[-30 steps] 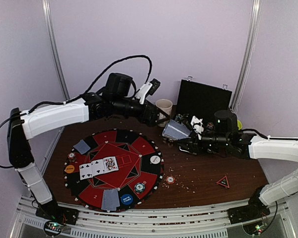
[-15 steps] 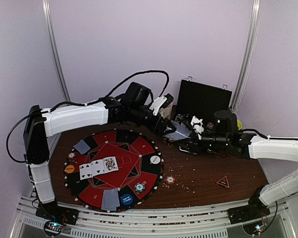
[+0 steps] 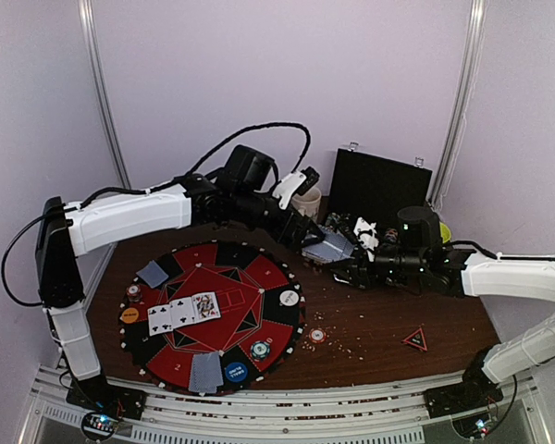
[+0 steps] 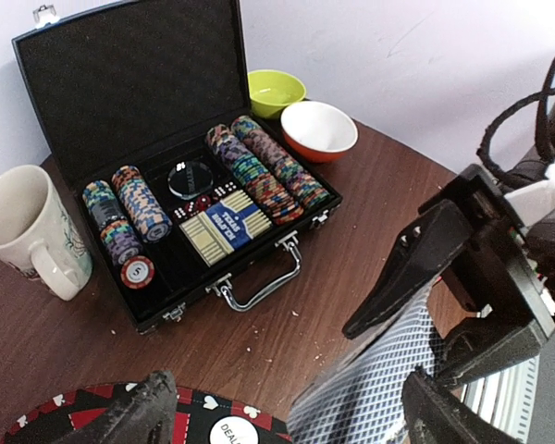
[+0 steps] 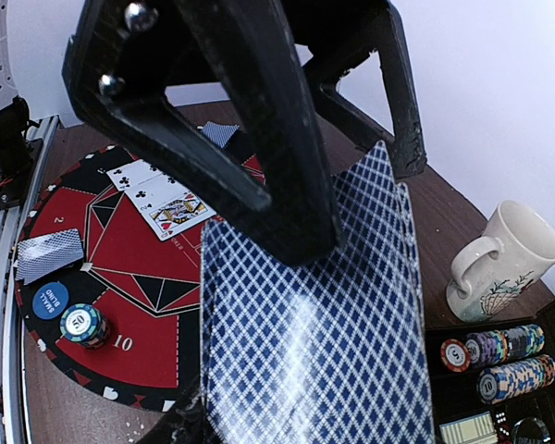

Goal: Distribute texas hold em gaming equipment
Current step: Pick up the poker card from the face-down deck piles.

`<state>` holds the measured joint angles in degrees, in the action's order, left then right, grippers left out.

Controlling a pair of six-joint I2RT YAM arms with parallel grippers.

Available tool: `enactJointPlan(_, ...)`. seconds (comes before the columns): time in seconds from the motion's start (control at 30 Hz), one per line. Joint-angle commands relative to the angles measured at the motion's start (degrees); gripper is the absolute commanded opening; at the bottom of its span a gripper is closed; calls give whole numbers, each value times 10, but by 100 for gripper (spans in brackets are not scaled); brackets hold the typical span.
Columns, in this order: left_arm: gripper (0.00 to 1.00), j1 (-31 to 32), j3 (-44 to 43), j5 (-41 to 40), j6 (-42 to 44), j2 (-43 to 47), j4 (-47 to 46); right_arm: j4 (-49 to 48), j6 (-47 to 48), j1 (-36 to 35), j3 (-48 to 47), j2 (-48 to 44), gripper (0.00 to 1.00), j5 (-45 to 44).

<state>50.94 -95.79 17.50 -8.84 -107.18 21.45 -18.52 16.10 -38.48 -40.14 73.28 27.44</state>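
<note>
My right gripper (image 3: 344,250) is shut on a deck of blue-backed playing cards (image 5: 314,305), held above the table right of the round red-and-black mat (image 3: 245,277). My left gripper (image 4: 294,416) is open, its fingers (image 5: 259,139) straddling the deck's (image 4: 379,388) free edge without clamping it. Three face-up cards (image 3: 183,312) lie on the mat, with face-down cards at its left (image 3: 153,273) and near edge (image 3: 205,372). Also on it are a white button (image 3: 289,298), a blue button (image 3: 235,373), an orange button (image 3: 129,315) and a chip stack (image 3: 260,350).
An open black case (image 4: 166,92) with rows of chips (image 4: 264,171) stands at the back. A cream mug (image 4: 23,222) is to its left, green (image 4: 276,91) and orange (image 4: 318,128) bowls to its right. One chip (image 3: 317,335) and a red triangle (image 3: 415,339) lie on the wood.
My left arm has swung right from above the mat's far side to the deck, and its fingers now straddle the cards. The right arm and deck have stayed put.
</note>
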Motion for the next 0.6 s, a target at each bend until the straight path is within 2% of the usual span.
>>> enactJointPlan(0.0, 87, -8, 7, 29, 22, 41, -15, -11, -4, -1, -18, -6, 48, 5)
enactJointPlan(0.07, 82, -17, 19, 30, 23, 53, -17, -9, -2, -1, -17, -7, 48, 5)
enactJointPlan(0.13, 69, -25, 34, 30, 26, 63, -22, -9, -1, 0, -17, -8, 48, 5)
enactJointPlan(0.2, 46, -26, 37, 40, 34, 62, -24, -10, -1, 0, -18, -6, 48, 5)
enactJointPlan(0.23, 41, -26, 34, 52, 38, 58, -23, -10, -1, 0, -19, -5, 48, 5)
enactJointPlan(0.57, 41, -26, -1, 95, 47, 14, -20, -10, 2, -1, -22, 1, 48, 8)
